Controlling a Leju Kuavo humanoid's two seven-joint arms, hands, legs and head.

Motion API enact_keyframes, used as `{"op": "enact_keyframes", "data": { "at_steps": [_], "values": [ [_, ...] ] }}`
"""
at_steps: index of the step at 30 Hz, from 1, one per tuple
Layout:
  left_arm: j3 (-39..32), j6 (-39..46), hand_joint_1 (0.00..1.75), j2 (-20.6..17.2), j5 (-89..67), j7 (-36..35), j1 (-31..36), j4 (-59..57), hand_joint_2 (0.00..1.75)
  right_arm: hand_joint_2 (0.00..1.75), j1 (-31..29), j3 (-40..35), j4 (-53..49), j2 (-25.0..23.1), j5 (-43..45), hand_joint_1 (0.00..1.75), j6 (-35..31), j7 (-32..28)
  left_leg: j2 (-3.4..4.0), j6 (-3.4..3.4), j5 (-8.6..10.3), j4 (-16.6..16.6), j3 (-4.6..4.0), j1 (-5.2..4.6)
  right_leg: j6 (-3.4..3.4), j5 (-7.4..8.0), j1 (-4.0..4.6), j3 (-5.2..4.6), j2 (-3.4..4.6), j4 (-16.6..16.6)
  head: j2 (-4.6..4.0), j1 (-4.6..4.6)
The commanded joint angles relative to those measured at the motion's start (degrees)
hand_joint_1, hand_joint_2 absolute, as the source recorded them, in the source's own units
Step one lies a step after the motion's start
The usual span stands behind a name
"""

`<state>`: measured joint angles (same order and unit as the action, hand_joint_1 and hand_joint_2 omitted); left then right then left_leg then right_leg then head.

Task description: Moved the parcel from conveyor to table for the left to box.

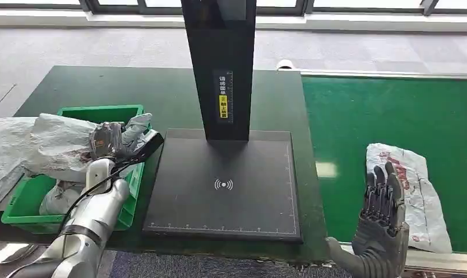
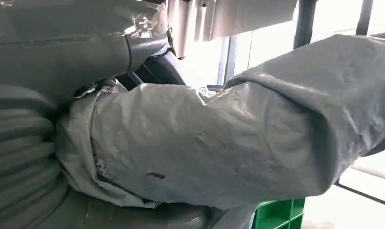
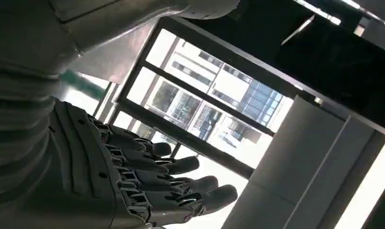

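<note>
Left hand: the left hand (image 1: 110, 142) grips a grey crumpled parcel (image 1: 57, 147), holding it above the green box (image 1: 129, 200) at the table's left edge; in the left wrist view the same parcel (image 2: 219, 143) bulges across the hand, hiding its fingers.
Green box: it sits on the dark table (image 1: 161, 98) near the front left corner, with another grey bag (image 1: 60, 197) lying inside it.
Right hand: the right hand (image 1: 384, 202) is held up with fingers straight and slightly apart, holding nothing; the right wrist view shows the same hand (image 3: 133, 176) spread against the windows.
Conveyor: the green conveyor (image 1: 393, 116) runs along the table's right edge; a white printed parcel (image 1: 413, 194) lies flat on it, just beside the right hand, whether touching I cannot tell.
Scanner: a black scanner pad (image 1: 225, 185) lies mid-table, with a black upright post (image 1: 221, 63) rising from its far edge.
</note>
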<state>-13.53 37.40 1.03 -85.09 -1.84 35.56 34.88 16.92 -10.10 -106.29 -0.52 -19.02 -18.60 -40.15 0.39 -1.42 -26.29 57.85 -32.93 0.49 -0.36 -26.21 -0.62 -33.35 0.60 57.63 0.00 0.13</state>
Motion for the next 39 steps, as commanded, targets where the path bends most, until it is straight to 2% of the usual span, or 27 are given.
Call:
{"op": "enact_keyframes", "data": {
  "at_steps": [1,5,8,15,28,31,34,37,39],
  "values": [
    [-7.3,-0.1,0.0,-0.4,0.0,0.4,0.9,0.3,0.0,1.75,-3.1,0.0,4.2,-0.5,0.1,0.0,0.6,0.2,0.07,0.02,-0.01,-0.1,0.06,0.07,-0.02,0.02,0.08,0.06,0.05,-0.1,0.0,0.0],
    [-12.0,-5.6,0.0,0.8,7.0,4.3,-0.3,2.3,0.0,1.75,-4.8,0.6,5.4,-1.4,-0.2,0.0,2.2,0.2,0.11,0.02,0.03,-0.2,0.02,0.08,-0.04,0.05,0.09,-0.02,0.09,-0.1,0.0,0.0],
    [-13.8,-5.3,0.0,1.5,10.5,6.5,-0.7,3.4,0.0,1.75,-5.1,1.1,5.5,-2.0,-0.4,0.0,3.3,0.2,0.03,0.02,0.01,-0.1,-0.01,0.07,-0.05,0.0,0.08,-0.02,0.01,-0.1,-0.02,0.0],
    [-16.6,-0.6,0.0,5.6,20.0,11.1,-6.9,21.3,0.0,1.75,-7.5,2.0,7.5,-4.1,-1.7,0.0,5.7,0.2,0.06,0.02,-0.01,-0.1,-0.05,0.08,-0.03,0.0,0.11,-0.05,0.04,-0.1,-0.02,0.0],
    [-16.6,-0.6,0.0,5.6,20.0,11.1,-6.9,21.3,0.0,1.75,-7.5,2.0,7.5,-4.1,-1.7,0.0,5.7,0.2,-0.25,0.04,0.05,-0.2,-0.12,0.04,-0.03,-0.01,0.11,-0.01,-0.27,-0.2,0.0,0.0],
    [-15.2,1.5,0.0,7.5,26.3,14.8,-9.7,29.4,0.0,1.75,-8.2,1.2,8.2,-3.6,-1.0,0.0,4.5,0.2,-0.24,0.03,0.02,-0.1,-0.15,0.05,-0.03,-0.03,0.11,-0.04,-0.25,-0.1,0.0,0.0],
    [-15.9,2.6,0.0,9.5,29.8,15.2,-11.8,36.9,0.0,1.75,-10.2,0.3,10.2,-3.4,-0.3,0.0,3.8,0.2,-0.13,0.06,0.01,-0.2,-0.15,0.05,-0.01,0.0,0.11,-0.06,-0.16,-0.2,0.0,0.0],
    [-24.4,2.6,0.0,15.0,24.6,20.3,-10.8,43.3,0.0,1.75,-11.5,-0.9,11.8,-3.3,0.1,0.0,2.4,0.2,-0.13,0.04,-0.02,-0.1,-0.2,0.09,-0.03,-0.01,0.15,-0.1,-0.14,-0.1,-0.02,0.0],
    [-24.5,2.6,0.0,15.3,24.0,21.1,-10.7,43.3,0.0,1.75,-11.1,-1.1,11.6,-3.4,-0.1,0.0,1.4,0.2,-0.19,0.03,0.0,-0.1,-0.27,0.08,-0.02,-0.02,0.14,-0.13,-0.2,-0.1,0.0,0.0]
  ]
}}
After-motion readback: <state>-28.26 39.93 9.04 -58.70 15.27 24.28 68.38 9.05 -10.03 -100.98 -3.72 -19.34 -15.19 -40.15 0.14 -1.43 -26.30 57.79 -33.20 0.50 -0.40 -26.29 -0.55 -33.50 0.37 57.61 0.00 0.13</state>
